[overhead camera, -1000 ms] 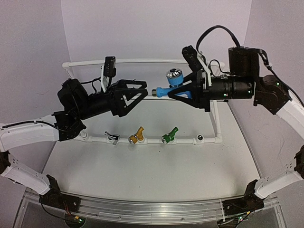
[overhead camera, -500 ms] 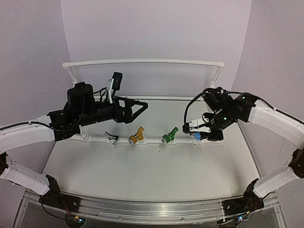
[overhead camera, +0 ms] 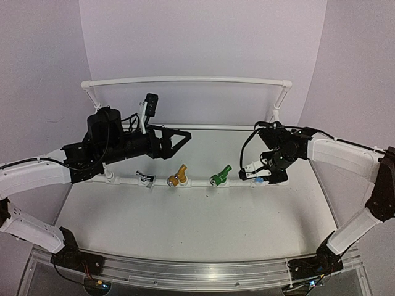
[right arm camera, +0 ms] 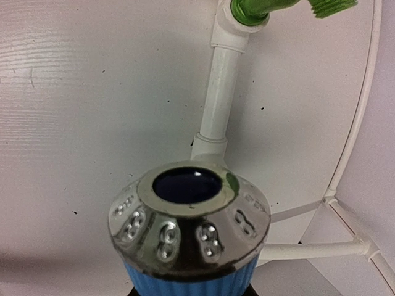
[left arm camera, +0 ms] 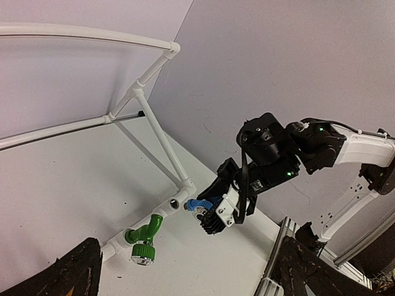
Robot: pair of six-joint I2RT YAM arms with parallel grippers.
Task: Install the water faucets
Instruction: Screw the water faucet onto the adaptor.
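The blue faucet [overhead camera: 258,179] is low at the right end of the near pipe [overhead camera: 197,182]. The right end effector [overhead camera: 255,174] is clenched around its body. In the left wrist view its blue stem [left arm camera: 195,205] points at the white fitting [left arm camera: 177,201] at that end of the pipe and sits just beside the fitting's round opening, which shows uncovered. I cannot tell whether the stem touches the fitting. In the right wrist view its round metallic nozzle [right arm camera: 188,227] faces the camera, with the pipe running away behind it.

To its left along the same pipe, three faucets sit in their fittings. The green faucet [overhead camera: 220,175] is nearest, then the yellow faucet [overhead camera: 178,176], then the silver faucet [overhead camera: 146,179].

The pipe is the near rail of a white pipe frame [overhead camera: 185,79] that stands on the desk [overhead camera: 185,228].

The right arm comes in from the right side. Its forearm runs left and its wrist bends down toward the pipe.

The left arm stretches in from the left and is held above the desk behind the silver and yellow faucets. The left end effector [overhead camera: 179,143] points right and is released. Its fingers [left arm camera: 77,274] are spread wide at the bottom corners of the left wrist view and touch none of the faucets.
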